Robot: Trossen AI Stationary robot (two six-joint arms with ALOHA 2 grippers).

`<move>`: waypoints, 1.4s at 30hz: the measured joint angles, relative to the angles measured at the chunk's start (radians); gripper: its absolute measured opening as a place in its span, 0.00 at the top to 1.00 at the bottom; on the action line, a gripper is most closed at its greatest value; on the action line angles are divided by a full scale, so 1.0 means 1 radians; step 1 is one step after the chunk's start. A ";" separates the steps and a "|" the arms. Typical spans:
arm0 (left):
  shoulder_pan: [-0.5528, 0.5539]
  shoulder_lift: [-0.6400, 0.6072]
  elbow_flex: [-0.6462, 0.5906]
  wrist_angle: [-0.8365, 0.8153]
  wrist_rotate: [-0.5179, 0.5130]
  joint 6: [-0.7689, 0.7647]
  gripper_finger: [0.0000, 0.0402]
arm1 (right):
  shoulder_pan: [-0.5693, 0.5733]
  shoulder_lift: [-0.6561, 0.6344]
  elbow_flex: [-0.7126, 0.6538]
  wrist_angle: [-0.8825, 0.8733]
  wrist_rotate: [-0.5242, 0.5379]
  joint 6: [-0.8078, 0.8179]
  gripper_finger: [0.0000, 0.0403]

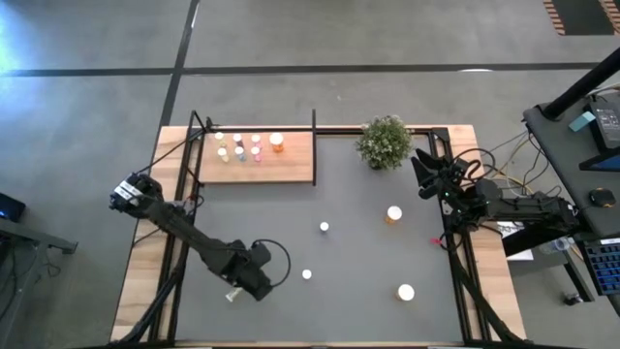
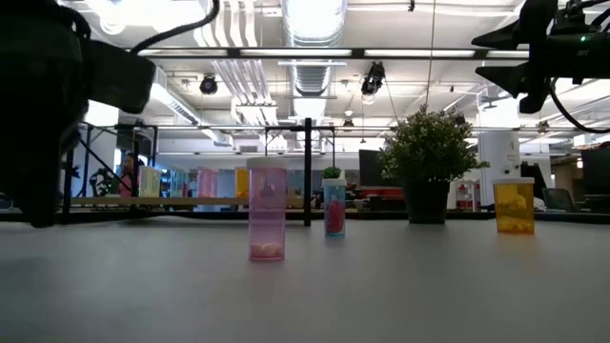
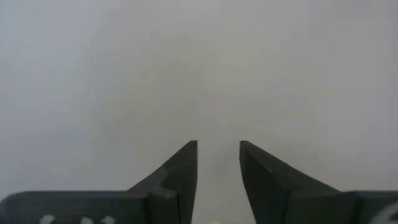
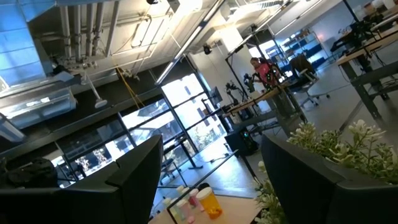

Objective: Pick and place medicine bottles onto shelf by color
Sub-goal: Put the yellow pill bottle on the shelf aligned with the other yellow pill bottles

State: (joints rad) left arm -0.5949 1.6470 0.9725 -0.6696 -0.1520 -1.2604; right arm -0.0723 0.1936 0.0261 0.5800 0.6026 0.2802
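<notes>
The light-wood shelf [image 1: 291, 160] lies at the table's far left and carries several small white-capped bottles [image 1: 239, 145] and an orange one [image 1: 277, 142]. Loose bottles stand on the table: a pink one [image 2: 267, 210], a smaller bluish one [image 2: 334, 207], an orange one [image 2: 515, 205] and one at the near right [image 1: 406, 292]. My left gripper [image 3: 217, 155] points down at bare tabletop near the near-left edge, its fingers a little apart with nothing between the tips. A small white thing [image 1: 232, 294] sits beside it. My right gripper [image 4: 211, 162] is open and raised by the plant.
A bushy potted plant [image 1: 385, 142] stands at the far edge, right of the shelf and close to my right gripper [image 1: 426, 174]. Black frame posts [image 1: 314, 126] rise at the shelf's corners. Bare tabletop lies between the loose bottles in the middle.
</notes>
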 joint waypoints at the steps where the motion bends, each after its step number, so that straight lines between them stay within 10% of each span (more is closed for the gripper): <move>1: 0.000 -0.007 0.000 0.000 0.006 -0.015 0.72 | 0.000 0.000 0.000 0.000 0.000 0.000 0.35; 10: -0.060 -0.022 -0.011 -0.035 0.112 -0.119 0.41 | 0.000 0.000 0.000 0.000 0.000 0.000 0.35; 19: -0.144 -0.024 -0.019 -0.056 0.151 -0.292 0.37 | 0.000 0.000 0.000 0.000 0.000 0.000 0.35; 42: -0.062 0.007 -0.026 -0.047 0.185 -0.281 0.84 | 0.000 0.000 0.000 0.000 0.000 0.000 0.35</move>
State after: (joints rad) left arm -0.6569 1.6543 0.9463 -0.7167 0.0334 -1.5419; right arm -0.0726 0.1935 0.0261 0.5804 0.6029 0.2802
